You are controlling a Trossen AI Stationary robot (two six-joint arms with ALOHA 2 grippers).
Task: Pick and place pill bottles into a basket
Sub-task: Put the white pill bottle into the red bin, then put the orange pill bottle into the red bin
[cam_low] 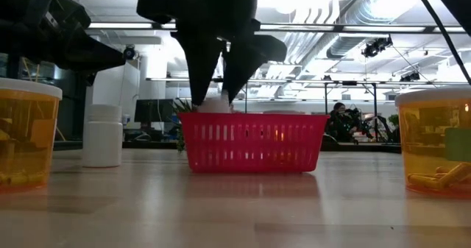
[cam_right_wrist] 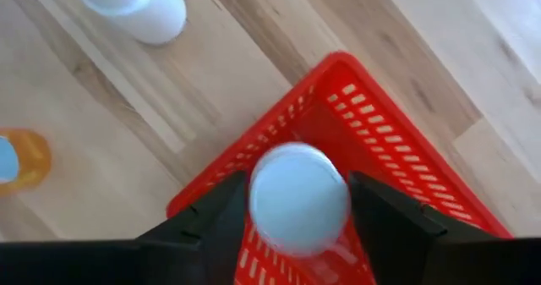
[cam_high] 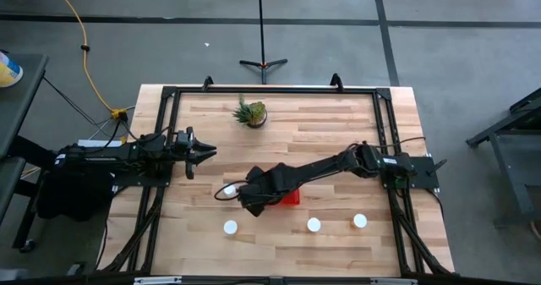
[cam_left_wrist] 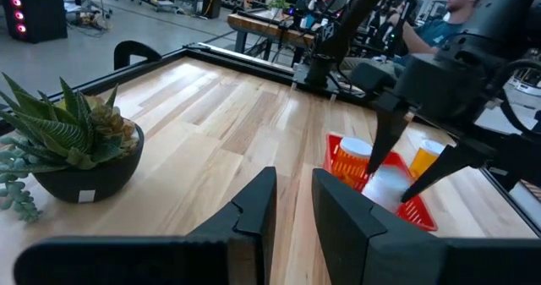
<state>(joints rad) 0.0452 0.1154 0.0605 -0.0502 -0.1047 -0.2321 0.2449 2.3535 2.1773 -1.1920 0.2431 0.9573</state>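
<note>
The right arm reaches from its base at the right edge of the wooden worktop [cam_high: 338, 141] across toward the middle, bent at the elbow and tipped downward at the wrist. Its right gripper [cam_right_wrist: 297, 202] hangs directly over the small rectangular red plastic basket with mesh-like sides [cam_right_wrist: 397, 141], fingers pointing down and opening around the round white cap of a small pill bottle [cam_right_wrist: 297, 196], one finger on each side of it. The released bottle is dropping into the basket's open mouth, near one corner.

Just beyond the gripper, outside the basket, an all-white cylindrical bottle [cam_right_wrist: 135, 2] stands on the worktop, and an orange-bodied bottle [cam_right_wrist: 21, 160] stands a little farther off. In the high view, three more white-capped bottles [cam_high: 314, 225] stand in a loose row on the near side of the gripper, apart from the basket.

The left arm lies level along the left side of the worktop, well apart from the basket. Its left gripper [cam_left_wrist: 292, 205] points toward the centre with its fingers slightly parted and nothing between them. A small spiky green potted plant [cam_left_wrist: 72, 145] stands beside it.
</note>
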